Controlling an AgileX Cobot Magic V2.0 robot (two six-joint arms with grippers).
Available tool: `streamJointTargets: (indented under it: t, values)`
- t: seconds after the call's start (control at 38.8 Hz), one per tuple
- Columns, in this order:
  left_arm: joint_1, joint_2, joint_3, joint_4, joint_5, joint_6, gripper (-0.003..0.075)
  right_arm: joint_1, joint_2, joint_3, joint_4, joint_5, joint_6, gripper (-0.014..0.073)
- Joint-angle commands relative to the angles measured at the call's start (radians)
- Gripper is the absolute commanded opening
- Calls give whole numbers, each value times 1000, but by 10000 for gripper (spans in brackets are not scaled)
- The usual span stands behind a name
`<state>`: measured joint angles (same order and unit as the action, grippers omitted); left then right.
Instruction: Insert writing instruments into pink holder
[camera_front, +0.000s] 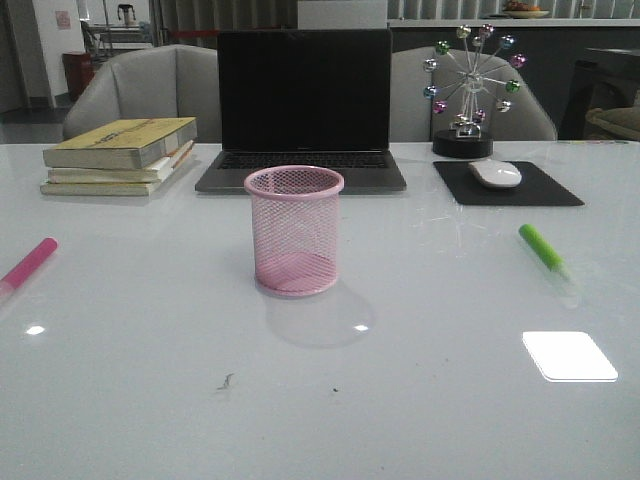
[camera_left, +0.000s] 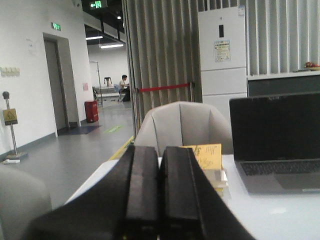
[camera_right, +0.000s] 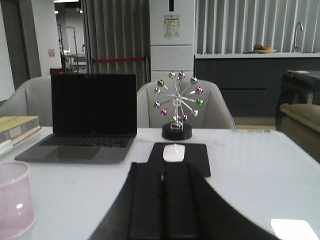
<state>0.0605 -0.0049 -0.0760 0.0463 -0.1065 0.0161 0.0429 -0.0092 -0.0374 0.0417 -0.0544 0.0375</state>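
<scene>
Nearest to the robot, both grippers are raised over the near edge of the desk (camera_front: 320, 420) and appear only in the wrist views. The left gripper (camera_left: 160, 192) has its fingers pressed together with nothing between them, and the right gripper (camera_right: 165, 200) is likewise closed and empty.

Further out, taking the pink holder (camera_front: 294, 230) at the desk's middle as the clock centre, the pink marker (camera_front: 28, 264) lies flat at about 9 o'clock, well apart from the holder and reaching the frame's edge. The green marker (camera_front: 542, 247) lies flat at about 3 o'clock, also well apart, its pale tip pointing toward the near right. Neither is in the holder yet.

Both markers look like light, stiff plastic barrels, probably smooth and round, so they may roll or slip on the glossy desk. A pinch across the middle of each barrel, fingers straddling it crosswise, seems safest; gripping near an end would likely let it swing. Each must then be tipped upright for the drop.

The holder stands upright and empty. Being thin wire mesh it is likely light and easy to knock or slide, so the marker should enter inside the rim without touching it.

Beyond, at 12 o'clock, sits a laptop (camera_front: 303, 100); books (camera_front: 120, 155) lie at 10 o'clock, and a mouse (camera_front: 495, 174) on its pad at 2 o'clock.
</scene>
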Motion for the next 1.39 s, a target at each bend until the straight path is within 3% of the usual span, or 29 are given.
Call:
streamJointTargets:
  t: [0.0, 0.13, 0.36, 0.57, 0.64, 0.8, 0.88, 1.06, 1.36]
  values:
    - [-1, -9, -111, 0, -26, -4, 92, -2, -16, -113, -4, -19, -3, 32]
    - [-1, 37, -224, 0, 44, -4, 92, -2, 24, -211, -50, 67, -3, 94]
    - [-1, 186, -420, 0, 89, -4, 92, -2, 179, -338, -88, 44, -3, 296]
    - [-1, 355, -520, -2, 93, -4, 115, -2, 349, -420, -88, 31, -3, 318]
    - [-1, 409, -533, -27, 91, -4, 174, -2, 416, -466, -88, 54, -3, 318]
    - [-1, 490, -534, -125, 91, -4, 433, -2, 529, -547, -87, 95, -3, 343]
    - [-1, 521, -534, -129, 93, -4, 524, -2, 580, -576, -87, 132, -3, 386]
    - [-1, 607, -534, -129, 139, -4, 518, -2, 695, -588, -87, 250, -3, 475]
    - [-15, 722, -534, -129, 296, -4, 518, -2, 746, -587, -88, 267, -3, 475]
